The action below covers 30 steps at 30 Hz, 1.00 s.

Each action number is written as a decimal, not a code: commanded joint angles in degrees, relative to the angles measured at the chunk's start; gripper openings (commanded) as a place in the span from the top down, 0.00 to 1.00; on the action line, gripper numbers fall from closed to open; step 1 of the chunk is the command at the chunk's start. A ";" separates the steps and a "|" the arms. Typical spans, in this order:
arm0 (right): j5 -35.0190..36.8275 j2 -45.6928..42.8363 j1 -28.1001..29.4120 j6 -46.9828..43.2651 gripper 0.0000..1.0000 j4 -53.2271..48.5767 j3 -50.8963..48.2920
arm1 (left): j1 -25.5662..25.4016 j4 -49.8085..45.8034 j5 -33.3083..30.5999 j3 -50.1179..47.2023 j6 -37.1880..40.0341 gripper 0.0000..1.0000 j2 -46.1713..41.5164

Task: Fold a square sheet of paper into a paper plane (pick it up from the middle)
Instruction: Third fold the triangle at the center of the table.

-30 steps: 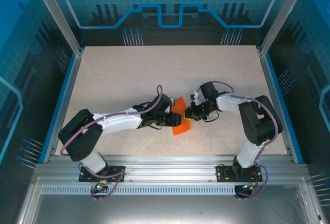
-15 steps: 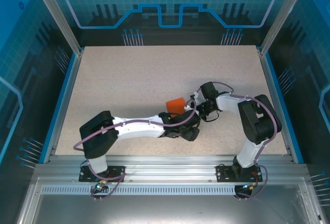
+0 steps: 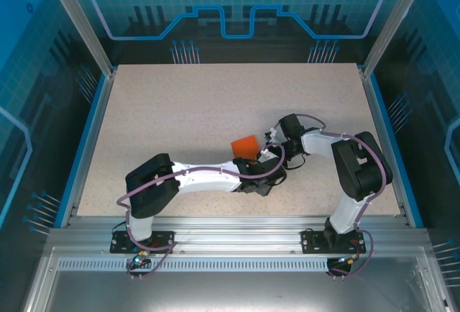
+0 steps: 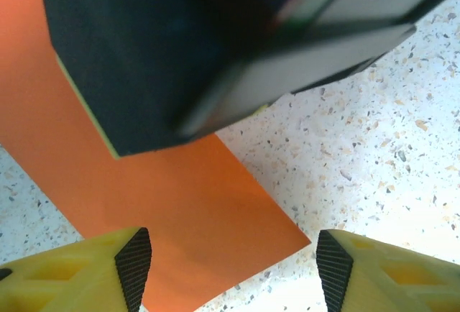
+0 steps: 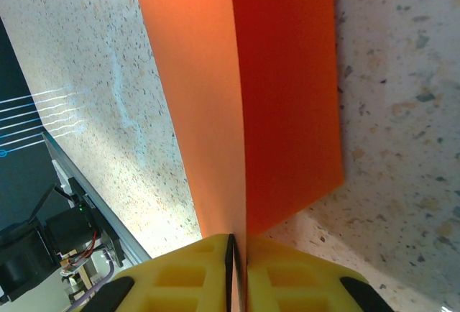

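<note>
table [image 3: 180,111]: speckled top, with both arms stretched in so their wrists meet right of centre, toward the front.
square sheet of paper [image 3: 244,144]: bright orange, sitting between the two wrists. From above, just a small slanted patch pokes out past the arms. It reads as a doubled-over piece rather than a flat open square.
right gripper [image 5: 237,246]: jaws pinched together on the paper's edge, right where a crease runs into them. One panel is lit and the other is in shade (so at least one fold looks to be in).
left gripper [image 4: 231,267]: jaws wide apart with nothing in them, hanging low over a square-cut corner of the sheet that lies on the table.
done so far: going by the two panels, the paper has been grabbed and creased at least once.
left to do: pretty much all the shaping. There's no pointed nose, no wings, nothing dart-like, so the paper plane looks a good way off. Probably an early stage, with the free gripper likely lining up to press or flip a flap.
</note>
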 commanded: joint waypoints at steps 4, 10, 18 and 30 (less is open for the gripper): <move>-0.91 0.81 -1.01 0.29 0.87 -0.83 1.58 | -0.72 -1.76 -3.28 1.96 0.72 0.43 1.71; -0.03 0.94 -1.08 -0.22 0.86 -1.70 1.97 | -0.68 -1.55 -5.60 0.84 0.07 0.64 0.19; 0.38 0.66 -1.13 -0.39 0.83 -2.06 2.23 | -0.60 0.58 -5.98 -2.58 -0.44 0.91 -3.10; 2.13 -2.67 -2.27 -0.61 0.75 -3.03 1.91 | 4.18 12.14 6.72 -12.13 0.12 1.00 -10.01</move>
